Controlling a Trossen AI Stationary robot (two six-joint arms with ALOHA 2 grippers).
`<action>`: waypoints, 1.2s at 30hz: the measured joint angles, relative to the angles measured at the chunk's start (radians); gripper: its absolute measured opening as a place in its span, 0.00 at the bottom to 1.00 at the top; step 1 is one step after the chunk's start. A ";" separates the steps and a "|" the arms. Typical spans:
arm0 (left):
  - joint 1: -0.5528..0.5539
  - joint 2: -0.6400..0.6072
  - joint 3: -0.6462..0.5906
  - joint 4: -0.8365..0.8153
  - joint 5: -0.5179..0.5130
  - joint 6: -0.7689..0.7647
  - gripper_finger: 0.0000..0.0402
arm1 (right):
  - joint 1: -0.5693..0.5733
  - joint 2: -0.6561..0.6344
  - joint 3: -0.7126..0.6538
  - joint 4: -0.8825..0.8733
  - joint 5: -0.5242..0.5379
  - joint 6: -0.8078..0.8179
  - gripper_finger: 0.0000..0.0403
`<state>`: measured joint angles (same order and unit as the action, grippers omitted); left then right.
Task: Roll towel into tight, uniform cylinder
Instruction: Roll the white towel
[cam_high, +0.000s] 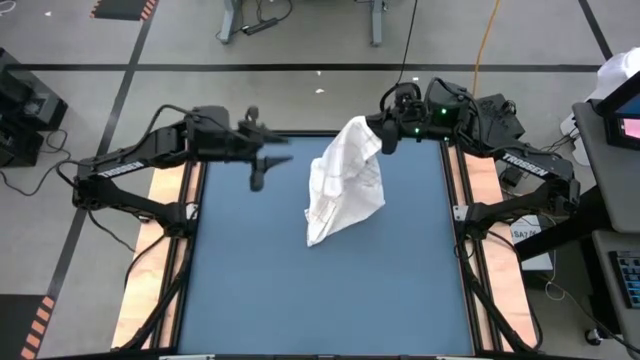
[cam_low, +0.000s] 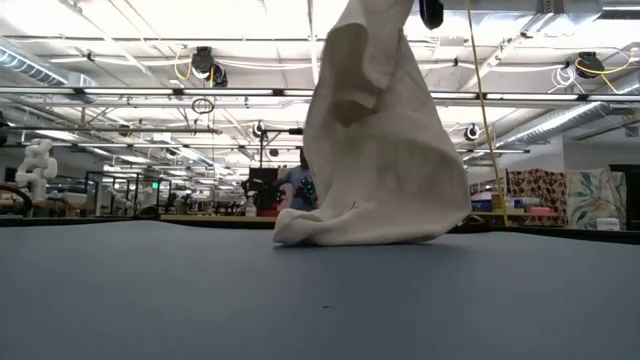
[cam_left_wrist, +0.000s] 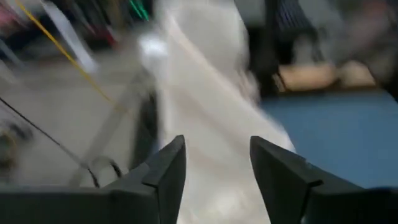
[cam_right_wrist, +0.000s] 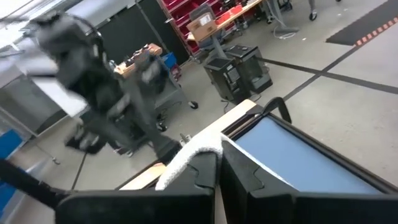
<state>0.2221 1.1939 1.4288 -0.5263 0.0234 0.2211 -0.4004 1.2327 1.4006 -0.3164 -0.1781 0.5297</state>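
R gripper (cam_high: 381, 137) is up over the far edge of the table (cam_high: 240, 290), a little right of the middle, fingers pressed together on a top corner of the towel (cam_high: 345, 180); the R wrist view shows the two dark fingers nearly touching w/ a white fold squeezed out beside them. From that pinch the towel hangs down in a bunched drape, lower end resting crumpled on the blue top near the table's middle, toward the far side. In the low view its bottom edge sits on the surface while the upper part rises out of frame.

L gripper (cam_high: 262, 160) hovers near the far-left part of the table, well apart from the cloth, fingers spread w/ nothing between them; L wrist view looks straight at the towel through the gap.

Step in hand, prob.: lift and spread before any rolling. To do it well, L should grab the other top corner, then both pull apart so the cloth goes taut and lies flat, no folds. Rolling from a crumpled heap likely gives a lumpy, uneven cylinder.

Count: 1 towel, 2 arms, 2 grippers, 1 table. A person (cam_low: 298, 187) shows far off in the room behind.
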 joint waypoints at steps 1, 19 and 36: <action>0.006 0.000 0.000 0.070 -0.006 -0.011 0.47 | 0.007 0.000 0.000 -0.001 -0.001 0.001 0.00; 0.099 0.129 0.001 0.353 0.431 -0.290 0.49 | 0.203 0.006 0.000 -0.052 -0.036 -0.016 0.00; 0.060 0.355 0.000 0.437 0.637 -0.340 0.49 | 0.304 0.027 0.000 -0.188 -0.037 0.009 0.00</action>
<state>0.2825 1.5486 1.4292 -0.0895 0.6607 -0.1186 -0.0959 1.2594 1.4006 -0.5045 -0.2153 0.5388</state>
